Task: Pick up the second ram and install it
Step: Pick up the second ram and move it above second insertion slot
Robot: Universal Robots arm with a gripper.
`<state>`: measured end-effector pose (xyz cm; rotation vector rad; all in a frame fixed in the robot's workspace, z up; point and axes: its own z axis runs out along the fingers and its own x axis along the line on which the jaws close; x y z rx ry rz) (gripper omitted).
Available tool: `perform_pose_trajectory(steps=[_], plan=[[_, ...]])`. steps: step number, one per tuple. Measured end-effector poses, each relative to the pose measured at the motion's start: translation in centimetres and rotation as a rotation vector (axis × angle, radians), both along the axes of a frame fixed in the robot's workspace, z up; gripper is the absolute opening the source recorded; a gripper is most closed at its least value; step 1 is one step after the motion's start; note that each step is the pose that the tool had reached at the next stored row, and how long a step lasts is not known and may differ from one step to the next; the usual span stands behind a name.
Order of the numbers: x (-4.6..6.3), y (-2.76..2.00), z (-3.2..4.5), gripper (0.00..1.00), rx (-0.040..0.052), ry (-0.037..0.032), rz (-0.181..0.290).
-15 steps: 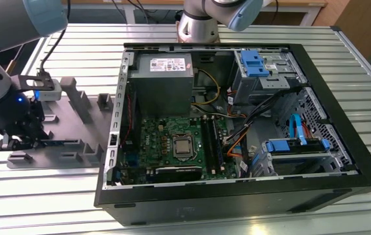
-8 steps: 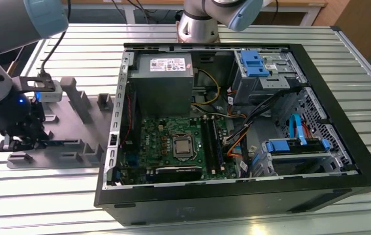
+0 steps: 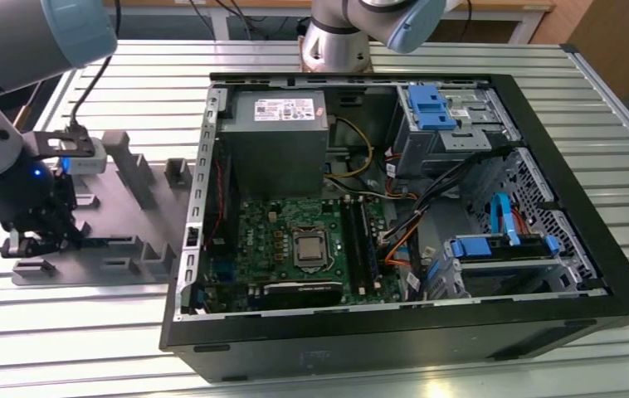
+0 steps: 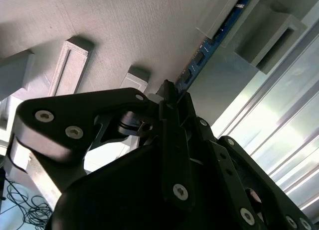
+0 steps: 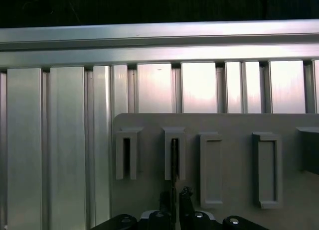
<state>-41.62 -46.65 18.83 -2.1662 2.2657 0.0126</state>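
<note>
The second ram (image 4: 209, 48) is a thin blue-green stick standing on edge in the slotted holders of the grey tray (image 3: 93, 211) at the exterior view's left. My gripper (image 3: 40, 245) sits low over the tray at the stick's near end. In the second wrist view the black fingers (image 4: 172, 120) are pressed together on that end, and the gripper (image 4: 169, 90) is shut on it. The first wrist view shows the ram (image 5: 174, 155) edge-on as a dark line in a tray slot, running down between the gripper's (image 5: 174, 197) tips. The motherboard (image 3: 292, 240) lies inside the open computer case.
The open black computer case (image 3: 403, 332) stands to the exterior view's right of the tray, with a power supply (image 3: 275, 124), drive cages and loose cables (image 3: 426, 199) inside. Upright grey blocks (image 3: 138, 170) rise from the tray. The ribbed metal table (image 5: 60, 140) lies all around.
</note>
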Motion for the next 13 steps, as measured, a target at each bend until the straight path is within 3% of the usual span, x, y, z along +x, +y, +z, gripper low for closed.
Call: perform_pose_trajectory(steps=[13], plan=[[0.12, 0.0, -0.31, 0.22, 0.0, -0.0001, 0.0]])
